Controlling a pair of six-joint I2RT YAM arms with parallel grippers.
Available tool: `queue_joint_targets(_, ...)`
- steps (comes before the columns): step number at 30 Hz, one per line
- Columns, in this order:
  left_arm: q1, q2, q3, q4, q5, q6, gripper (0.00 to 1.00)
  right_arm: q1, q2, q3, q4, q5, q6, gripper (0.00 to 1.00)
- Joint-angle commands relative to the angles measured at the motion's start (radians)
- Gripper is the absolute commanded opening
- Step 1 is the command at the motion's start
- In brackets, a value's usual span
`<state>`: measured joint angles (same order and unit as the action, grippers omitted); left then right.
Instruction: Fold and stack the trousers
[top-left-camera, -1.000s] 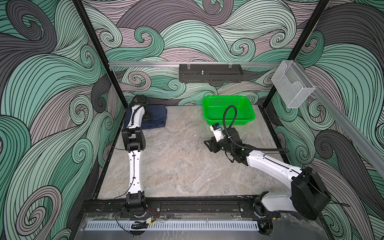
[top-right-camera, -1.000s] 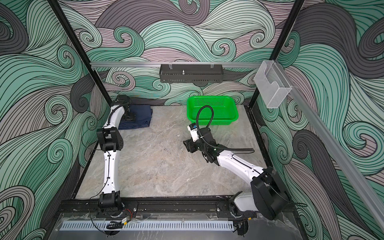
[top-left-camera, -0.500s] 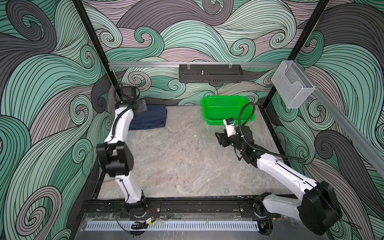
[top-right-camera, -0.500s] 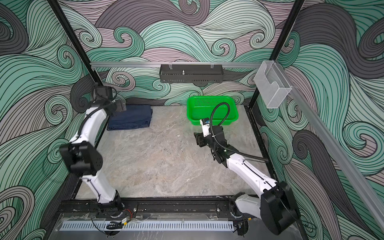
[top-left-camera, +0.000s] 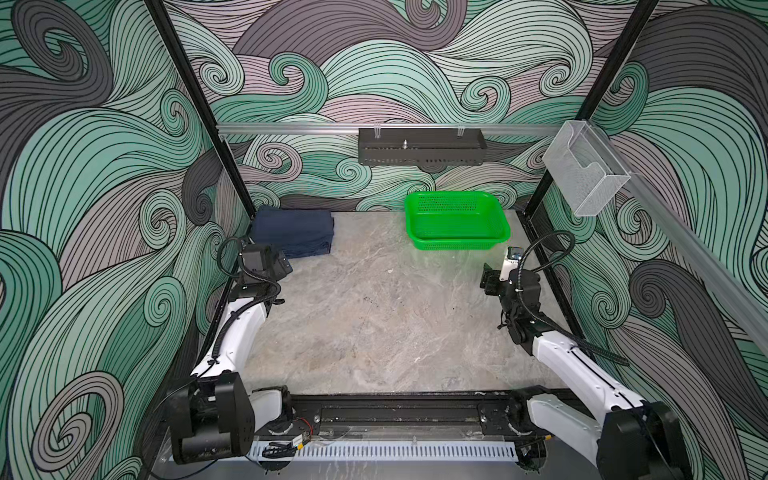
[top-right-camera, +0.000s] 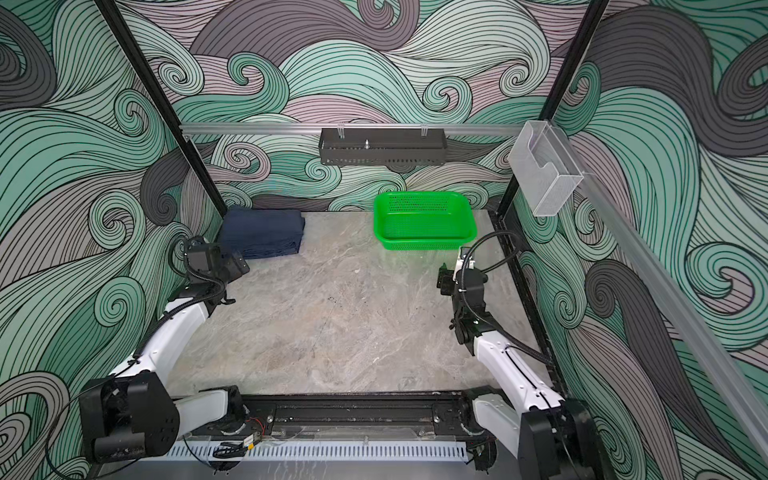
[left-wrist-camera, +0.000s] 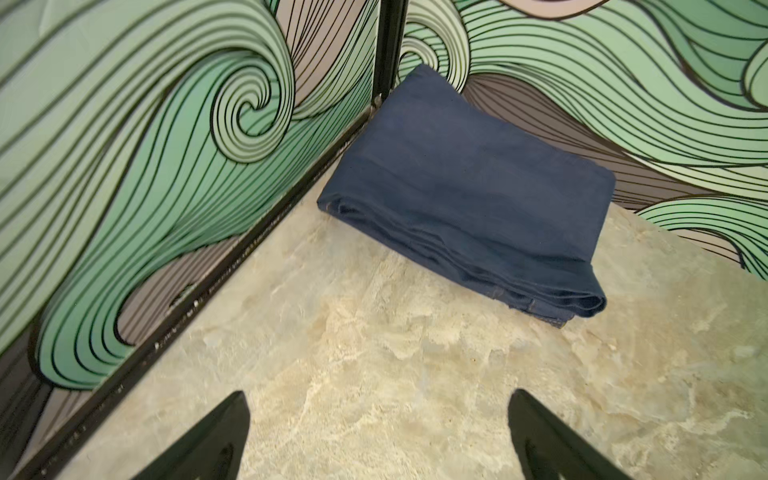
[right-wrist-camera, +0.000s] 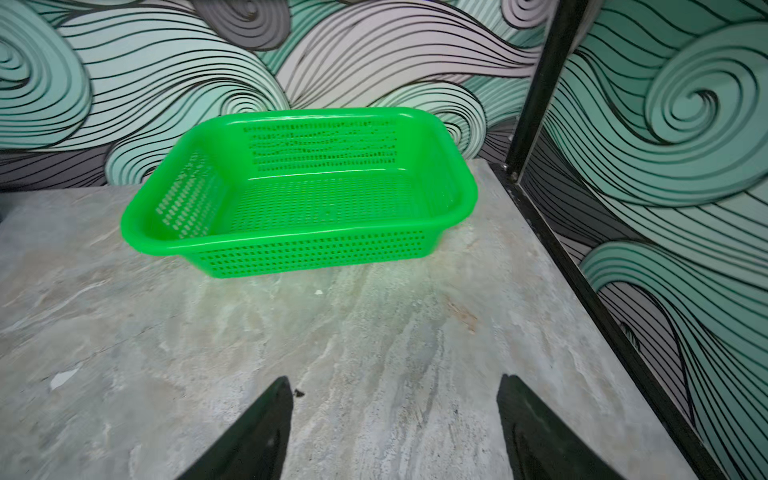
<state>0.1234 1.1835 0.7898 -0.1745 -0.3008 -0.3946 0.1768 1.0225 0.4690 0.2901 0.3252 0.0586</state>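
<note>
We logged trousers (top-left-camera: 293, 230) folded, upper left of frame; left gripper (left-wrist-camera: 378, 399) & right gripper (right-wrist-camera: 395, 382) apart, empty; stacking prob. done, next: park arms.

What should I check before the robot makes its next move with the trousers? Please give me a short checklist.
1. The trousers are folded into one compact bundle: ok.
2. The bundle lies in the far left corner of the table: ok.
3. The left hand is open, holds nothing and is apart from the trousers: ok.
4. The right hand is open and holds nothing: ok.
5. The green basket is empty and stands apart from the trousers: ok.
</note>
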Motion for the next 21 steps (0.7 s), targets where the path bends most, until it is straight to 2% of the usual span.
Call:
queue_joint_targets(1,0.009,-0.059,-0.041,0.082,-0.032,-0.1,0.99,-0.025,-0.032,-0.047,0.098,0.086,-0.002,0.86)
queue_joint_targets(4,0.009,-0.092,-0.133,0.149,-0.043,-0.127,0.99,-0.05,-0.061,-0.106,0.156,0.094,-0.015,0.99)
queue_joint_targets(8,0.007,-0.107,-0.227,0.248,-0.043,-0.147,0.99,-0.095,-0.06,-0.179,0.26,0.028,-0.005,0.99)
queue_joint_targets(14,-0.005,-0.062,-0.329,0.422,-0.077,-0.167,0.99,-0.129,0.163,-0.196,0.463,-0.013,0.023,0.99)
queue_joint_targets(17,-0.011,-0.061,-0.362,0.511,-0.074,-0.105,0.99,-0.131,0.274,-0.194,0.552,-0.015,0.021,0.99)
queue_joint_targets(21,-0.013,-0.028,-0.366,0.565,-0.069,-0.046,0.99,-0.133,0.351,-0.181,0.617,-0.047,-0.01,0.99)
